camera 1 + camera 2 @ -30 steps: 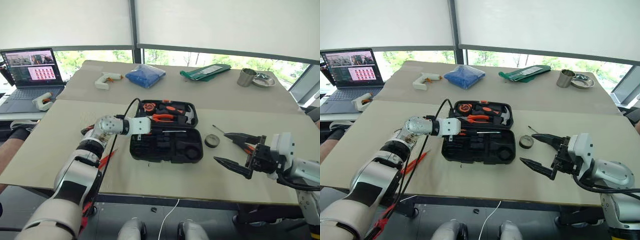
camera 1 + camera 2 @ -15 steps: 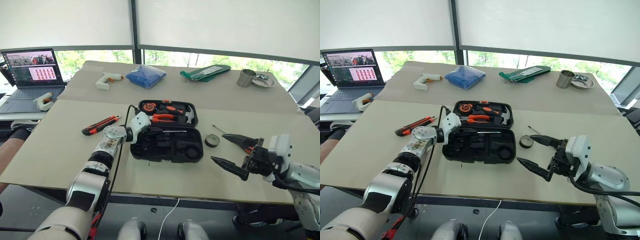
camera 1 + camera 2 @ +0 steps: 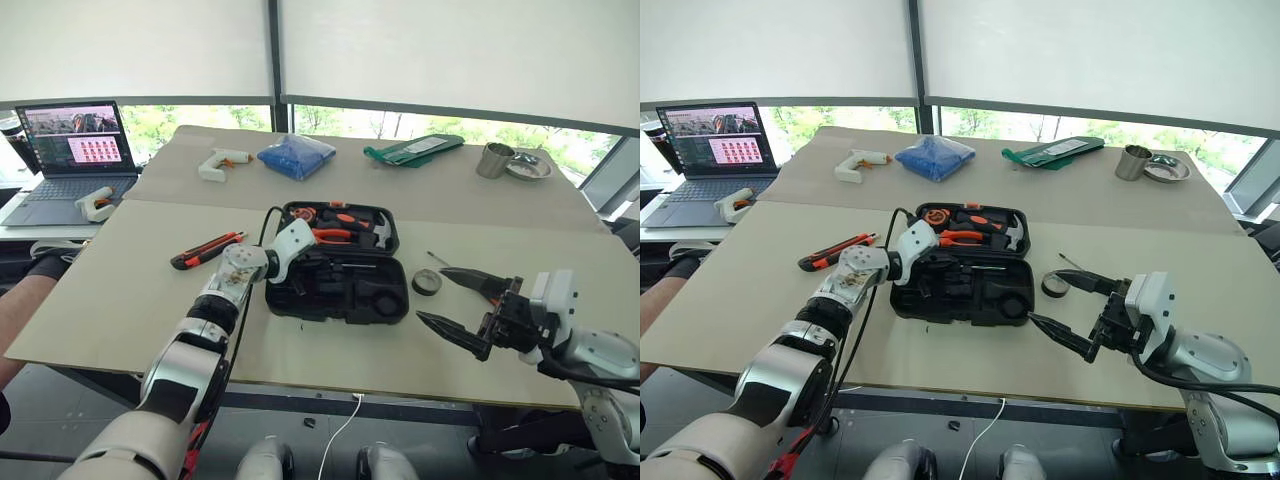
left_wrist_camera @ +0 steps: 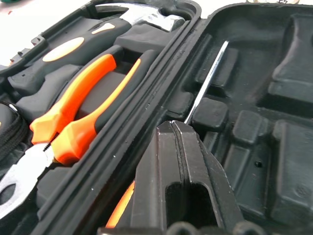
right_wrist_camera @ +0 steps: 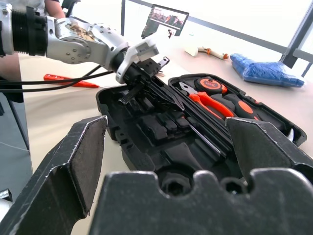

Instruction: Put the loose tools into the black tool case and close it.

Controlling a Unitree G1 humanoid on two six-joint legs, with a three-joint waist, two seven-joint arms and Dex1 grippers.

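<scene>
the black tool case [image 3: 335, 290] lies open at the centre of the frame on the tan table [image 3: 120, 300], its far half packed with orange-handled pliers [image 3: 328, 236] and a hammer [image 3: 378, 232], its near half showing moulded slots. the left arm reaches in from the lower left, forearm angled up and to the right, wrist bent so the left gripper [image 3: 918, 268] dips into the left end of the case's near half. in the left wrist view its fingers [image 4: 178, 166] are pressed together, tips right beside the near end of a thin silver screwdriver shaft [image 4: 208, 81] that lies across the slots; whether they pinch anything, i cannot tell. a sliver of orange shows beside the fingers there, too hidden to name.

the right arm comes in from the lower right, forearm pointing left across the frame, and the right gripper [image 3: 458, 302] hangs level over the table with jaws spread wide and nothing between them, just right of the case.

the small black tape roll [image 3: 426, 282] sits between case and right gripper. the orange-black utility knife [image 3: 207, 250] lies at centre left, beyond the left forearm.
</scene>
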